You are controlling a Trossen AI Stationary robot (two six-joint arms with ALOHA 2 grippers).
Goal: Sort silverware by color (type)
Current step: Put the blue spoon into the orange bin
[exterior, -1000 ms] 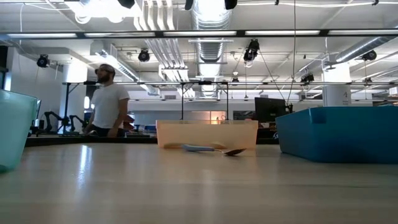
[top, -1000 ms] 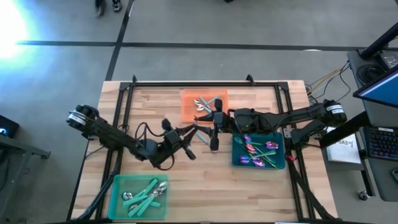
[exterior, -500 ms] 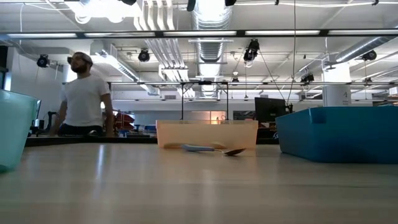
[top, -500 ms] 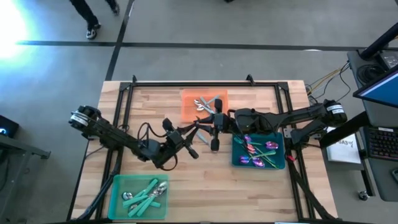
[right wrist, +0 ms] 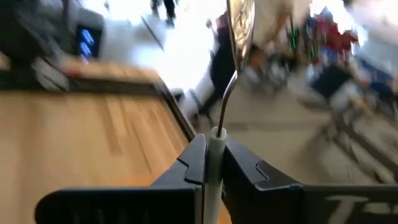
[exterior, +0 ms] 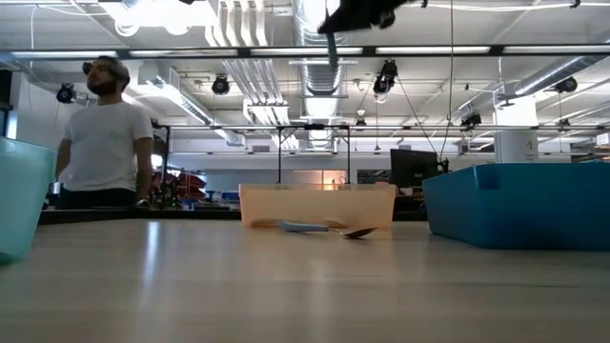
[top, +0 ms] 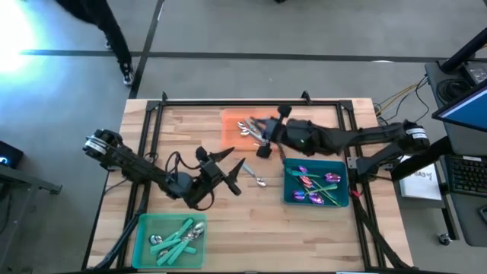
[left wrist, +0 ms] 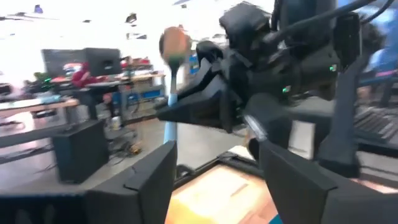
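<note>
- Right gripper (top: 264, 144) high above the orange tray (top: 230, 122), fingers (right wrist: 194, 163) clamped on a pale-handled spoon (right wrist: 231, 68) that stands upright out of the grip, bowl uppermost.
- Left gripper (top: 232, 172) high above the bare wood toward the table's middle, jaws spread wide apart with nothing between them; fingers (left wrist: 149, 180) seen well separated in the left wrist view.
- One small spoon (top: 254, 176) lying flat on the wood below the left gripper's tips, between that gripper and the teal tray (top: 342, 198).
- Plain silver pieces (top: 245, 126) resting in the orange tray, partly hidden by the right arm.
- Iridescent purple-pink pieces (top: 311, 183) piled in the teal tray at the table's right.
- Teal-handled pieces (top: 176, 237) gathered in the green tray (top: 141, 230) at the table's near left corner.
- Low view: the lone spoon (exterior: 324, 229) lying in front of the orange tray, the teal tray to its right.
- Person (exterior: 100, 143) standing in the room beyond the table.
</note>
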